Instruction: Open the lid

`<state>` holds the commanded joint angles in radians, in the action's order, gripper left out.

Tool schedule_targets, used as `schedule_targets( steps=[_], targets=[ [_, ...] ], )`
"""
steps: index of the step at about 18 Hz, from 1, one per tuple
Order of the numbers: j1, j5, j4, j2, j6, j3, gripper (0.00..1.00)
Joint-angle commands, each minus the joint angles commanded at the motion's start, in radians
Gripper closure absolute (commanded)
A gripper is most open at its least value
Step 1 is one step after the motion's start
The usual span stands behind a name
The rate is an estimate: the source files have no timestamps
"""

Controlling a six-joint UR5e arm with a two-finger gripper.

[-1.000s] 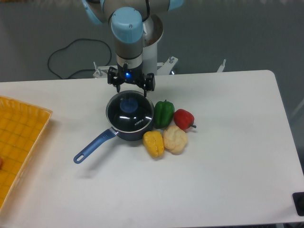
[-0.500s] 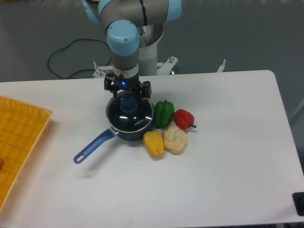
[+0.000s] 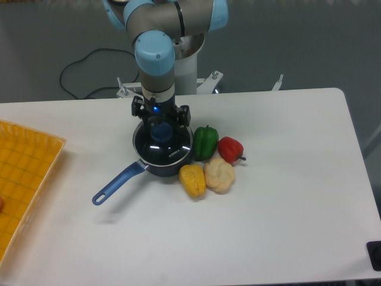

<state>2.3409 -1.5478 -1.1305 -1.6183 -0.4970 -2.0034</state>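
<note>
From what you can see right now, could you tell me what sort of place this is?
Most likely a robotics lab: a plain white table, the arm's pedestal with a loose cable on the grey floor, and toy-like vegetables such as a green pepper beside a lidded saucepan.

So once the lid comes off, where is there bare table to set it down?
Bare table lies right of the red pepper, along the front edge, and between the saucepan handle and yellow tray. It is crowded where the peppers and cauliflower crowd the saucepan's right.

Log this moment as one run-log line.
phase: reaching | gripper: above blue knob, closure unclear | round clear glass lid: on dark blue saucepan
</note>
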Motion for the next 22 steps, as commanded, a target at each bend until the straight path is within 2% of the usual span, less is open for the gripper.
schedule_targets(
  steps=[22],
  targets=[
    [-0.026,-0.012,0.008,-0.032,0.031,0.018,0.0]
  ],
)
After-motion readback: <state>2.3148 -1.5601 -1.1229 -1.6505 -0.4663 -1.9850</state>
